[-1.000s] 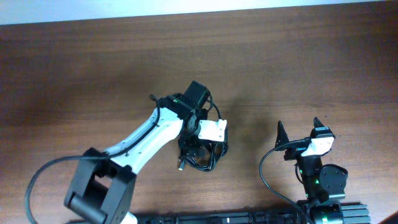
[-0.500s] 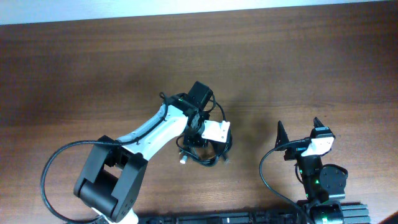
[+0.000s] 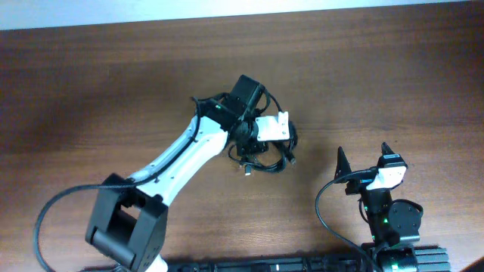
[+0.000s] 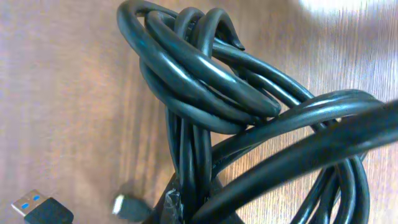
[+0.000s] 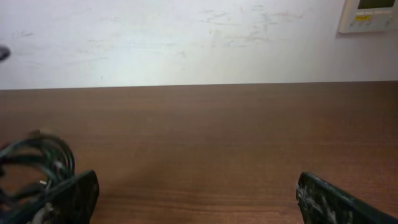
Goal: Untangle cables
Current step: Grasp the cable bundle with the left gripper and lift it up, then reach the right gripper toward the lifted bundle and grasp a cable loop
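Your left gripper (image 3: 255, 143) has clamped on the cables (image 3: 274, 159) and carried them right and farther, while your right gripper (image 3: 365, 160) stands wide apart.

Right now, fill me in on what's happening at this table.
The left arm's hand is shut on a tangled bundle of thin black cables near the middle of the brown wooden table. The cords loop through each other, with a blue-tongued USB plug and a smaller plug free at the ends. The right arm's hand stands open and apart near the table's front edge, touching nothing.
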You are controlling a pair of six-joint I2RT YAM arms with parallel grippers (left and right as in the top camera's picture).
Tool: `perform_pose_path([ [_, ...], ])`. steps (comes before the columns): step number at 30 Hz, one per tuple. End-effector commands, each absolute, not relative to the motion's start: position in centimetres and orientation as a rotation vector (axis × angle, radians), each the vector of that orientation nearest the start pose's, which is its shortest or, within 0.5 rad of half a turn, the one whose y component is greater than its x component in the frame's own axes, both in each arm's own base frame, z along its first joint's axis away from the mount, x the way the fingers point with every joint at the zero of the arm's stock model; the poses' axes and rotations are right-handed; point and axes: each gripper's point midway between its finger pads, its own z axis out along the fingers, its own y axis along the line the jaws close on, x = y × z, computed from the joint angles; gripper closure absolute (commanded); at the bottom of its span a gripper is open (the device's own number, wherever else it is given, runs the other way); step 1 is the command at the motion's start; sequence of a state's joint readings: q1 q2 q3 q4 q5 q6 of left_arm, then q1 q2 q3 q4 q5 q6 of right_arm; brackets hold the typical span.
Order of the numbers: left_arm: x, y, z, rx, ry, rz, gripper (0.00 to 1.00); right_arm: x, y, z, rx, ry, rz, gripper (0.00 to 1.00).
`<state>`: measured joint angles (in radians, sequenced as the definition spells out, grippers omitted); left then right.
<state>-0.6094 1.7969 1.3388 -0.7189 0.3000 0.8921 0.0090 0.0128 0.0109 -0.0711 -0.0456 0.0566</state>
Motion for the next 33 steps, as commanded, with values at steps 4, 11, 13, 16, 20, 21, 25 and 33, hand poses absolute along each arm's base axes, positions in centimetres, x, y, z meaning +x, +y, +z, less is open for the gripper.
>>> perform_pose_path([
  [4,29.8,-31.1,17.6,1.741,1.744,-0.558,1.0,24.6,0.9,15.6,0.012,1.648,0.087,0.01],
  [11,29.1,-31.3,21.2,1.701,1.636,-0.608,1.0,24.7,1.1,16.9,0.002,1.597,0.096,0.01],
  [13,28.9,-31.1,22.0,1.682,1.611,-0.672,1.0,24.4,2.6,19.0,-0.069,1.514,0.164,0.01],
  [16,29.2,-30.1,23.5,1.622,1.57,-0.815,1.0,23.8,3.4,21.0,-0.015,1.499,0.306,0.01],
  [20,29.8,-28.9,23.9,1.579,1.577,-0.856,1.0,22.5,4.4,22.8,-0.032,1.557,0.375,0.01],
  [21,29.8,-28.9,23.9,1.579,1.578,-0.856,1.0,22.1,4.6,23.3,-0.037,1.567,0.383,0.01],
  [25,29.6,-29.0,24.1,1.58,1.562,-0.881,1.0,20.1,4.7,26.0,-0.029,1.623,0.395,0.01],
  [33,27.4,-29.9,26.1,1.626,1.354,-1.018,1.0,21.1,6.3,27.9,-0.028,1.892,0.516,0.01],
])
